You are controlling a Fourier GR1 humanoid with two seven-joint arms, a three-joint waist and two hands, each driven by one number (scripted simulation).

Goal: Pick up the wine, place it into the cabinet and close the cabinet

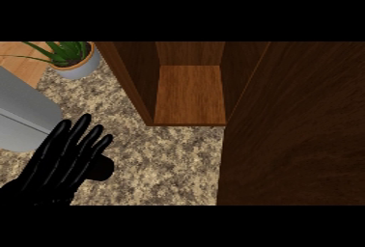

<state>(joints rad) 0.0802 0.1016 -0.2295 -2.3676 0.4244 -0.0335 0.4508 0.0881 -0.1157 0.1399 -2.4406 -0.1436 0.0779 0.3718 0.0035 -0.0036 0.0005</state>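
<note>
The dark brown wooden cabinet (189, 91) stands open on the speckled beige stone desk (171, 164), its broad door (299, 130) swung out across the right of the view and its lighter shelf bare. The black left hand (61, 161) rests at lower left, fingers (78, 132) straight and holding the wine bottle. The wine bottle shows only partly in this view; a potted green plant in a grey pot (71, 58) sits at upper left beside a grey rounded appliance (21, 116).
</note>
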